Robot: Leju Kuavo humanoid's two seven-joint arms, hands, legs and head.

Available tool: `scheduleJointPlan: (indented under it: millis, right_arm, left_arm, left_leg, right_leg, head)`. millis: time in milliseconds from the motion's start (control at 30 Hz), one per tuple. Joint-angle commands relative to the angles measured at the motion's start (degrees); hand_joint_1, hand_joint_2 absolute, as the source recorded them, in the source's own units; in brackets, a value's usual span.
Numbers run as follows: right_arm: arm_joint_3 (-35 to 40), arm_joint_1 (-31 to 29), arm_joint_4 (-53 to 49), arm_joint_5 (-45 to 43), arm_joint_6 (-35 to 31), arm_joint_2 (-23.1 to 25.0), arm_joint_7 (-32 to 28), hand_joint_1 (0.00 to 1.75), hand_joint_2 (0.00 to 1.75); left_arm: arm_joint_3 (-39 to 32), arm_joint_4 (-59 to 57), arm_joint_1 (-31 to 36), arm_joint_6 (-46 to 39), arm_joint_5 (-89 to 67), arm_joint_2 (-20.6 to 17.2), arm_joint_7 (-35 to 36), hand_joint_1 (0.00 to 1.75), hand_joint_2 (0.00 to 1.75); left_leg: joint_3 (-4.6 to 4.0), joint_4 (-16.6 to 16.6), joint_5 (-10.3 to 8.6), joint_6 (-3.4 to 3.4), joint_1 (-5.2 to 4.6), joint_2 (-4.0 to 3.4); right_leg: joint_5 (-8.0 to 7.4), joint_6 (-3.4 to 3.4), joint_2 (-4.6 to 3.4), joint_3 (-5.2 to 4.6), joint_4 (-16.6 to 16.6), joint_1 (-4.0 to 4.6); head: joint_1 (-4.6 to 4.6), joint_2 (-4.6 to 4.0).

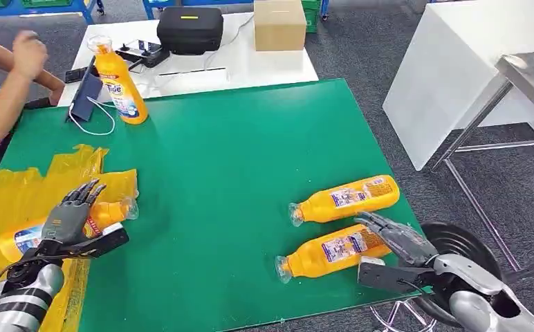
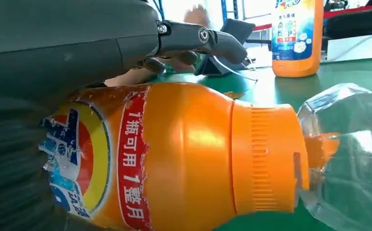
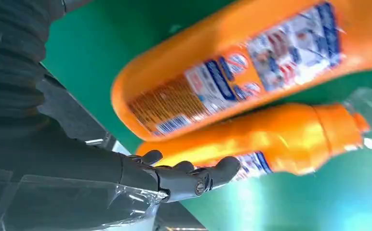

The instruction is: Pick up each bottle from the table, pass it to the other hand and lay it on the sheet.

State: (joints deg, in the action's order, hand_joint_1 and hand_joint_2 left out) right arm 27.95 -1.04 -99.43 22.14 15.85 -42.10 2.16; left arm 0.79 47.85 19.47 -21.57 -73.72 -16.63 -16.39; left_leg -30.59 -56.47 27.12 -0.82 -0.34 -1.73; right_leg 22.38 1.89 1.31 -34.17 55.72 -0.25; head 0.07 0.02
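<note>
An orange bottle (image 1: 105, 216) (image 2: 184, 154) with a clear cap lies on the yellow sheet (image 1: 15, 190) at the near left. My left hand (image 1: 77, 216) (image 2: 78, 43) rests over its body with fingers stretched out straight, not wrapped around it. Two more orange bottles lie on the green mat at the near right, one farther (image 1: 347, 198) (image 3: 251, 67) and one nearer (image 1: 330, 252) (image 3: 280, 139). My right hand (image 1: 397, 241) (image 3: 78, 159) is open at the nearer bottle's base, fingers (image 3: 189, 175) spread just over it. A third bottle (image 1: 120, 81) (image 2: 297, 38) stands upright at the far left.
A person's arm (image 1: 1, 90) reaches in at the far left beside a propped phone stand (image 1: 84, 95) with a white cable. Behind the mat are a black case (image 1: 189, 29) and a cardboard box (image 1: 279, 24). A white table (image 1: 451, 76) stands to the right.
</note>
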Motion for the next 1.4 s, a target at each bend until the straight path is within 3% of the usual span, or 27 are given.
scheduleJointPlan:
  millis: [33, 400, 700, 833, 1033, 1067, 1100, 1133, 1400]
  right_arm:
    - [-0.3, 0.5, 0.8, 0.2, 0.7, 0.2, 0.5, 0.00, 1.75]
    - [0.7, -0.3, 2.6, 1.4, 1.4, 1.6, 0.8, 0.00, 1.75]
    - [13.2, -11.3, 21.0, 10.8, 2.2, 9.9, 1.3, 0.00, 1.75]
    - [21.0, -16.3, 26.7, 11.1, 6.8, 8.2, 1.3, 0.00, 1.75]
    - [30.5, -20.4, 27.1, 10.7, 10.9, 3.2, 0.5, 0.00, 1.75]
    - [31.7, -21.0, 26.9, 10.6, 11.3, 2.7, 0.5, 0.17, 1.75]
    - [32.7, -21.6, 26.7, 9.9, 11.8, 2.2, 0.3, 1.41, 1.75]
    - [33.4, -22.0, 26.4, 9.3, 11.9, 1.8, 0.4, 1.75, 1.75]
    - [35.7, -24.4, 26.7, 6.3, 13.0, 1.0, 0.5, 1.75, 1.75]
  left_arm:
    - [1.0, -4.9, 0.9, 0.6, 0.4, 0.4, -0.2, 0.00, 1.75]
    - [1.2, -4.7, 1.0, 0.4, 1.2, 0.7, -1.0, 0.00, 1.75]
    - [3.8, -4.1, 3.0, 0.6, 3.3, 1.8, -1.7, 0.00, 1.75]
    - [5.8, -6.2, 5.3, 0.0, 5.4, 2.0, -2.6, 0.00, 1.75]
    - [8.9, -9.4, 8.0, -1.4, 7.8, 2.0, -3.2, 0.00, 1.75]
    - [9.3, -9.8, 8.2, -1.6, 8.2, 2.0, -3.2, 0.00, 1.75]
    - [9.6, -10.0, 8.3, -1.7, 8.5, 1.9, -3.3, 0.00, 1.75]
    - [9.9, -10.2, 8.5, -1.8, 8.8, 1.8, -3.4, 0.00, 1.75]
    - [10.5, -10.6, 9.2, -1.9, 10.7, 1.9, -4.3, 0.00, 1.75]
  left_leg:
    - [0.13, 0.1, 0.02, 0.06, 0.03, 0.08]
    - [0.17, 0.1, 0.04, 0.08, 0.06, 0.08]
    - [0.25, 0.1, -0.03, 0.07, 0.14, 0.01]
    - [0.30, 0.1, -0.05, 0.07, 0.15, 0.12]
    - [0.51, 0.0, -0.04, 0.05, 0.11, 0.24]
    - [0.48, 0.1, -0.08, 0.07, 0.12, 0.38]
    - [0.51, 0.0, -0.04, 0.06, 0.10, 0.29]
    - [0.46, 0.0, -0.04, 0.08, 0.13, 0.42]
    - [0.47, 0.0, -0.04, 0.06, 0.14, 0.35]
  right_leg:
    - [0.01, -0.02, -0.09, 0.12, -0.1, 0.01]
    - [0.02, -0.03, -0.15, 0.16, -0.1, 0.04]
    - [-0.09, -0.03, -0.17, 0.27, -0.2, 0.12]
    - [-0.07, -0.03, -0.09, 0.33, -0.2, 0.13]
    - [-0.01, -0.01, 0.08, 0.54, -0.2, 0.10]
    - [-0.02, -0.01, 0.14, 0.56, -0.2, 0.11]
    - [0.02, -0.01, 0.13, 0.57, -0.1, 0.09]
    - [0.02, -0.02, 0.18, 0.58, -0.2, 0.12]
    - [-0.02, -0.01, 0.14, 0.59, -0.2, 0.12]
  head:
    - [0.00, -0.02]
    - [0.00, -0.02]
    - [0.00, -0.02]
    - [-0.02, -0.02]
    - [0.02, -0.02]
    - [0.04, -0.02]
    - [0.04, -0.02]
    - [0.05, -0.02]
    - [0.02, -0.02]
